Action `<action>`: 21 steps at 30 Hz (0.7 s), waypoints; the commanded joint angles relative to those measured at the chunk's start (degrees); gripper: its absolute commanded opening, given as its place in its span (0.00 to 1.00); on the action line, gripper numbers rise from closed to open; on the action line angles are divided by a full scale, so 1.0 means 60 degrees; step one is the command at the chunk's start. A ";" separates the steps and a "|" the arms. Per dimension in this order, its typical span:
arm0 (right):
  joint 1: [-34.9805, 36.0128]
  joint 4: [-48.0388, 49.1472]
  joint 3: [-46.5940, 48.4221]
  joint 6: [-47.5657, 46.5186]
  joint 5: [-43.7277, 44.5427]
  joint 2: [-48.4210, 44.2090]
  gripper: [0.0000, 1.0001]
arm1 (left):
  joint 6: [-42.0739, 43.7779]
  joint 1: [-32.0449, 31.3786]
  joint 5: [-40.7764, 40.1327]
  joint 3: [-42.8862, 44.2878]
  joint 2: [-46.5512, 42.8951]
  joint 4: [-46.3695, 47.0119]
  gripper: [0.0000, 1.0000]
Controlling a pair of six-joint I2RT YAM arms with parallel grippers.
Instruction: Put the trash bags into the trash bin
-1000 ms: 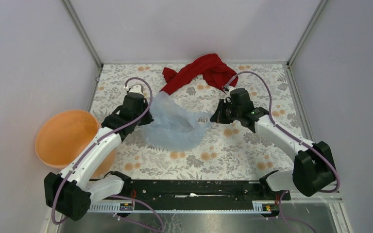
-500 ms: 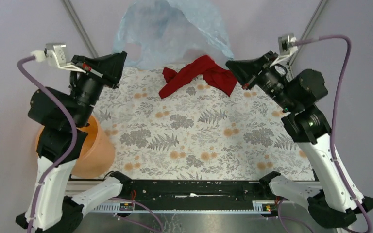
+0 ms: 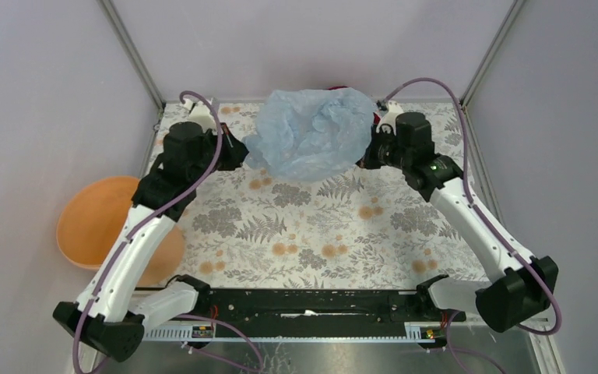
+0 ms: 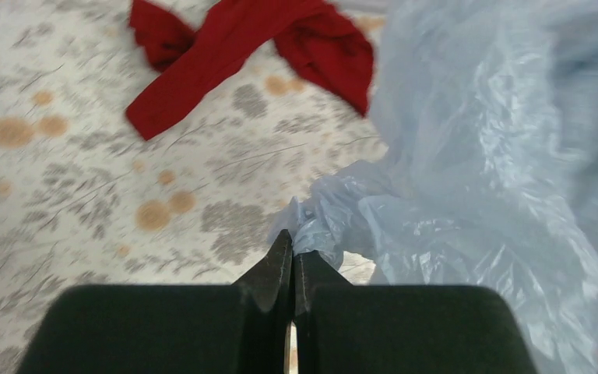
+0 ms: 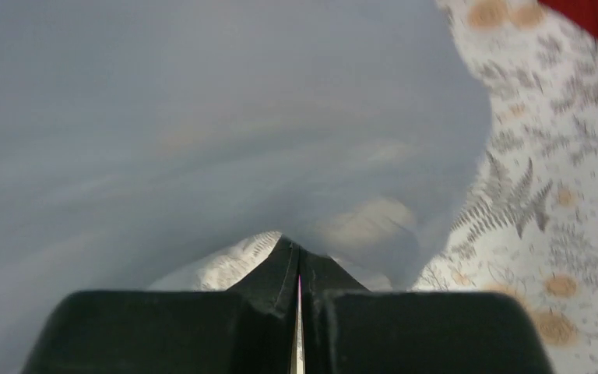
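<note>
Transfer step: left gripper (image 4: 292, 248) and right gripper (image 5: 297, 255) each pinch the bag (image 3: 309, 132), spread at tabletop's far edge (bin (image 3: 97, 222) at left edge); next: swing both left, over rim.

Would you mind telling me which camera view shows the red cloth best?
The left wrist view: the red cloth shows almost whole. In the top external view the trash bag hides nearly all of it; the right wrist view catches only a corner.

Walls: plain pale grey panels (image 3: 47, 93) enclosed three sides.
Corner posts: aluminium profiles (image 3: 131, 53) stood at both rear corners.
Table cover (image 3: 319, 234): grey ferns, orange flowers.
Near edge: black rail (image 3: 311, 300), bare metal sheet (image 3: 342, 354).
Light: even.
</note>
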 commanded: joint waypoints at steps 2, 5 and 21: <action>0.0042 0.0148 0.1192 -0.0207 -0.1304 -0.0755 0.00 | -0.0431 0.0011 0.2033 0.0818 -0.0710 0.0638 0.00; 0.0042 -0.0027 0.1413 -0.0245 -0.1435 -0.0787 0.00 | -0.0522 0.0009 0.2070 0.0918 -0.0835 0.0492 0.00; 0.0028 -0.1759 0.0533 0.0286 -0.2227 0.0154 0.00 | -0.0575 0.0011 0.1539 -0.0727 -0.0674 -0.1079 0.00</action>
